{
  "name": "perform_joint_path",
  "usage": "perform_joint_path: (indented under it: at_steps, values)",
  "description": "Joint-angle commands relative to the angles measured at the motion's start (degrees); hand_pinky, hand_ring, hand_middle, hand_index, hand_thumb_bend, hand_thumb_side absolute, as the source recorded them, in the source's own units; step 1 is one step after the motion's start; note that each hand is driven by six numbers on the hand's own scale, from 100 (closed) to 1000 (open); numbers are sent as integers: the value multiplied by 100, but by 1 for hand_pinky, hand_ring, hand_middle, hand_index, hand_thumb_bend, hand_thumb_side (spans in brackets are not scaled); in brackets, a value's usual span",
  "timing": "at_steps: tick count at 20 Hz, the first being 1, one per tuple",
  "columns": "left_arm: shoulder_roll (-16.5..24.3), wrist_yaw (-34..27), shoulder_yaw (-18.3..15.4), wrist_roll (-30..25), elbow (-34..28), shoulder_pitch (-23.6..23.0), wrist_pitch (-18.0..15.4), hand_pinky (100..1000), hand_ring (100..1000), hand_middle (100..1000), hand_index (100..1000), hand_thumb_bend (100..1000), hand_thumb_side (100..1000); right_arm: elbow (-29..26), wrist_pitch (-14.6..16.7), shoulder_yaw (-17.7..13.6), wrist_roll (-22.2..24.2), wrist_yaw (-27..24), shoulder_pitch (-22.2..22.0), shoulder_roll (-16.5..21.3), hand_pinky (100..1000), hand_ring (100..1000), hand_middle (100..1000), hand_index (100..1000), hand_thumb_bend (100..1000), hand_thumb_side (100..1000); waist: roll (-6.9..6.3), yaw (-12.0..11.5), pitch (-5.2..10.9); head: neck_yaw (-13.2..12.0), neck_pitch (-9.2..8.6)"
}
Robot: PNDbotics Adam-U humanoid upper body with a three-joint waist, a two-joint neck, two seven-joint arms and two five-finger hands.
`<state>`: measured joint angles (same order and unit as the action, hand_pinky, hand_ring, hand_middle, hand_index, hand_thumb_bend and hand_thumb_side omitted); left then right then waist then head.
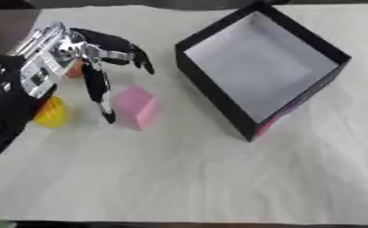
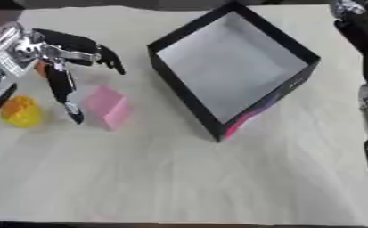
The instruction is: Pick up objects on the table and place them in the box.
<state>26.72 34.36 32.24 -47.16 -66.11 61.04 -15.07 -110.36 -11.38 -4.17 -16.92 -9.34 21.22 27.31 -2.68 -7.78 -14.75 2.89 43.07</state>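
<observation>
The box (image 1: 257, 67) holds nothing. The pink block (image 1: 136, 107) and yellow object (image 1: 52, 112) remain on the worktop (image 1: 186, 178). The left hand (image 1: 77, 53) hovers with fingers spread, grasping nothing.

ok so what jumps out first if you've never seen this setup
The big black box standing open and empty at the upper right of the table. Then the left hand, fingers spread, reaching down beside a pink block at the left, with a yellow object further left.
</observation>
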Motion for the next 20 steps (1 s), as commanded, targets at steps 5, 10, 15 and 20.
perform_joint_path:
  at_steps: [5,10,15,20]
  values:
    - [80,2,-125,20,-48,127,-4,856,869,856,906,870,176,-49,12,-21,10,33,61,66,851,811,797,915,272,364,-18,7,16,-18,-69]
    - [-6,64,-178,101,-75,219,57,856,868,856,906,874,174,-47,9,-12,22,28,67,61,851,812,797,916,268,365,-13,3,19,-26,-63]
    - [-114,64,-172,84,-64,278,66,856,868,857,907,873,179,-49,11,-8,30,26,84,53,851,812,797,916,263,366,-6,21,9,-46,-86]
    - [-136,96,-183,-18,39,239,78,857,870,858,906,876,177,-41,6,-11,25,29,76,44,851,812,797,916,259,370,-19,25,1,-54,-98]
